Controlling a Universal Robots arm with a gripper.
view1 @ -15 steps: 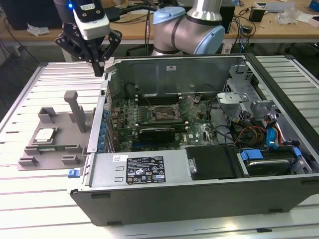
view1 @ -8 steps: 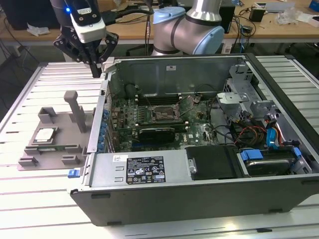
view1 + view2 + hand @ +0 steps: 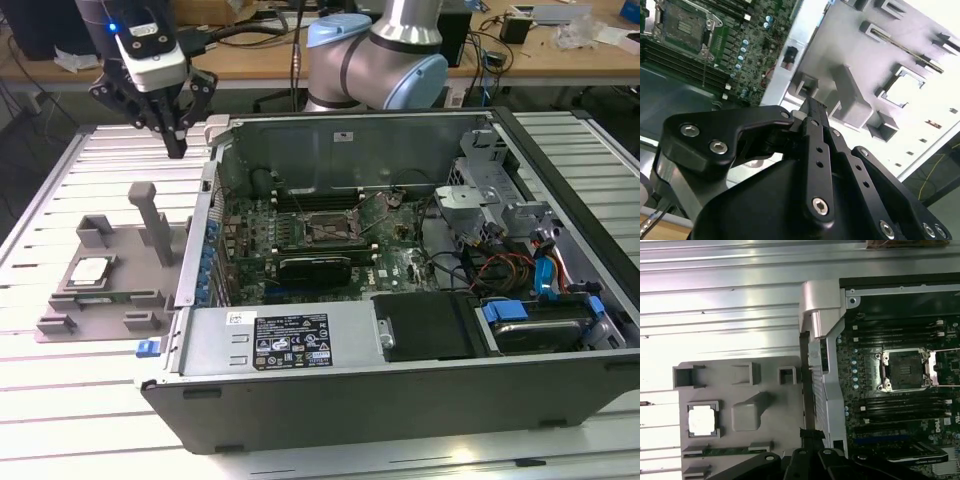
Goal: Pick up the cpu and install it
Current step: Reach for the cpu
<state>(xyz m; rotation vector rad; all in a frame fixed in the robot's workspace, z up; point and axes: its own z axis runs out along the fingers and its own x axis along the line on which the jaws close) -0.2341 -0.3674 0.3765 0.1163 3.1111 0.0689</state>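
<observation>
The cpu (image 3: pixel 90 271), a small square chip with a shiny silver top, lies flat in a pocket of the grey plastic tray (image 3: pixel 105 305) left of the computer case; the first wrist view shows the cpu (image 3: pixel 702 420) as a bright square. My gripper (image 3: pixel 177 146) hangs in the air above the tray's far side, near the case's back left corner, shut with nothing in it. In the second wrist view the gripper (image 3: pixel 812 107) has its black fingers pressed together. The open motherboard socket (image 3: pixel 328 229) sits inside the case, also in the first wrist view (image 3: pixel 905 371).
The open computer case (image 3: pixel 400 340) lies on a slatted metal table (image 3: pixel 60 400). Its raised side wall (image 3: pixel 195 260) stands between tray and motherboard. An upright post (image 3: pixel 150 215) rises from the tray. Memory slots, cables and drive bays surround the socket.
</observation>
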